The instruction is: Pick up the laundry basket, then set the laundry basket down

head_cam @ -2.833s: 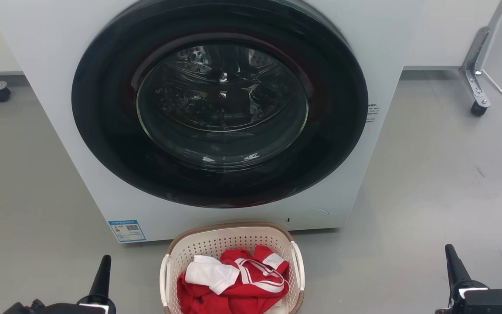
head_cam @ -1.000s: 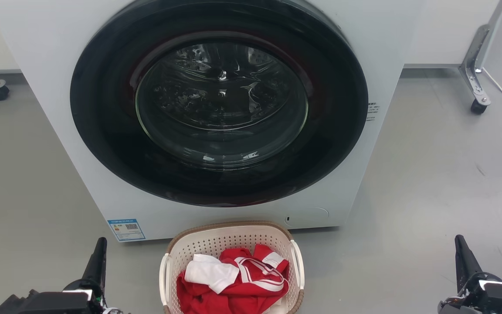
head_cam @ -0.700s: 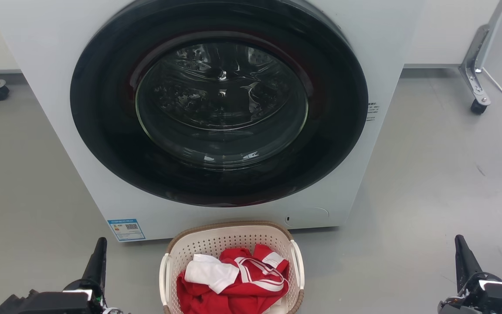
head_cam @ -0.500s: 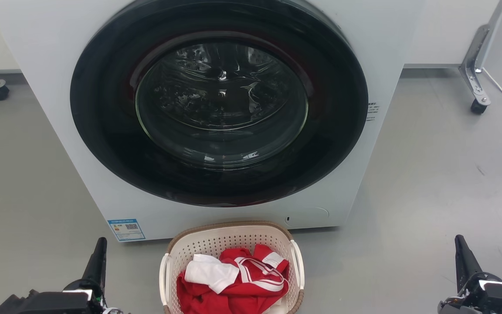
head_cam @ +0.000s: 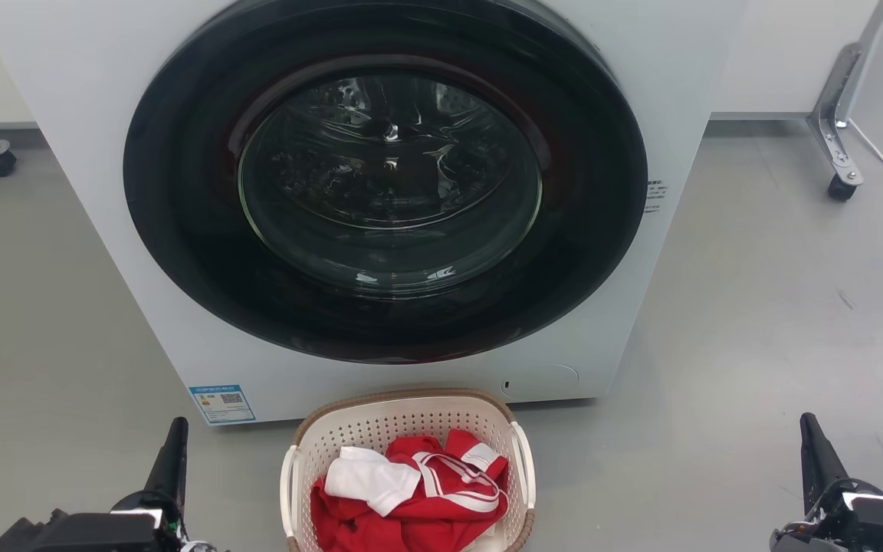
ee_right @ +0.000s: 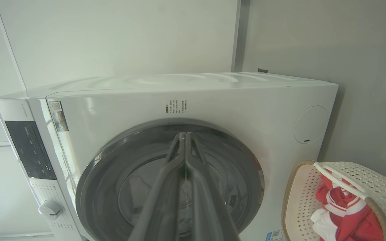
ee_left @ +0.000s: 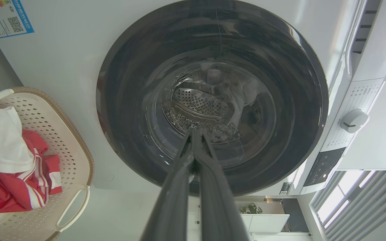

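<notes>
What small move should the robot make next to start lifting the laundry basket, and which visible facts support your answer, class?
The laundry basket sits on the floor before the washing machine. The left gripper and right gripper hang wide of it, both shut and empty. So probably bring both inward toward its side handles, opening them on the way.

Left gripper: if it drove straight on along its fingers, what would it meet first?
Most likely the washing machine door: in the left wrist view the shut left gripper aims at its glass centre. The laundry basket sits off to one side of that line. The gap to the door is unclear.
</notes>
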{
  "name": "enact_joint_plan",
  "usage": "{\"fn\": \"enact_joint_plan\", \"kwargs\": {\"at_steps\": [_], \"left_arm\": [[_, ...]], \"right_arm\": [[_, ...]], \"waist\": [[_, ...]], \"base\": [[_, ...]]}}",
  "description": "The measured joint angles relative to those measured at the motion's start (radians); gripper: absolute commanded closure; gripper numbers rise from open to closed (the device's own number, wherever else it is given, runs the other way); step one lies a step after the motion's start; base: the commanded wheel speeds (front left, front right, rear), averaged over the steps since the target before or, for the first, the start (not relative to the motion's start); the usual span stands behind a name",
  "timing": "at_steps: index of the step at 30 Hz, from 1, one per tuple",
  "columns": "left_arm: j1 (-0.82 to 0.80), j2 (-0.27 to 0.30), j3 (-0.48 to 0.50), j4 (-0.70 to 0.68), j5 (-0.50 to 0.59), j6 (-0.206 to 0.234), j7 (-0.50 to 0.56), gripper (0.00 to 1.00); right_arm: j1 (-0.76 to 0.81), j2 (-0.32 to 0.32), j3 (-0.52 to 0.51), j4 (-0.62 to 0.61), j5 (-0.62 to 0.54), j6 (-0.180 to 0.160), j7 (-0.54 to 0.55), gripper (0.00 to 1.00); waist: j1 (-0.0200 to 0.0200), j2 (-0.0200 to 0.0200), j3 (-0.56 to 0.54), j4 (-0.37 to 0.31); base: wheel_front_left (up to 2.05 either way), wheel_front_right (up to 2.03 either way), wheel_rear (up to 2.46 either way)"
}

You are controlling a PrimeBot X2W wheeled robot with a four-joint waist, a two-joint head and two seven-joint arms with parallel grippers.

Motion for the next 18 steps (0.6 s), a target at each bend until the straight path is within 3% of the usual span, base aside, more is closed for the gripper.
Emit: {"fn": "enact_joint_plan", "kwargs": {"at_steps": [18], "left_arm": [[0.000, 0.000, 0.000, 0.000, 0.000, 0.000, 0.000, 1.00]], "right_arm": [[0.000, 0.000, 0.000, 0.000, 0.000, 0.000, 0.000, 1.00]], "waist": [[0.0000, 0.0000, 0.000, 0.000]], "base": [[0.00, 0.00, 0.00]]}}
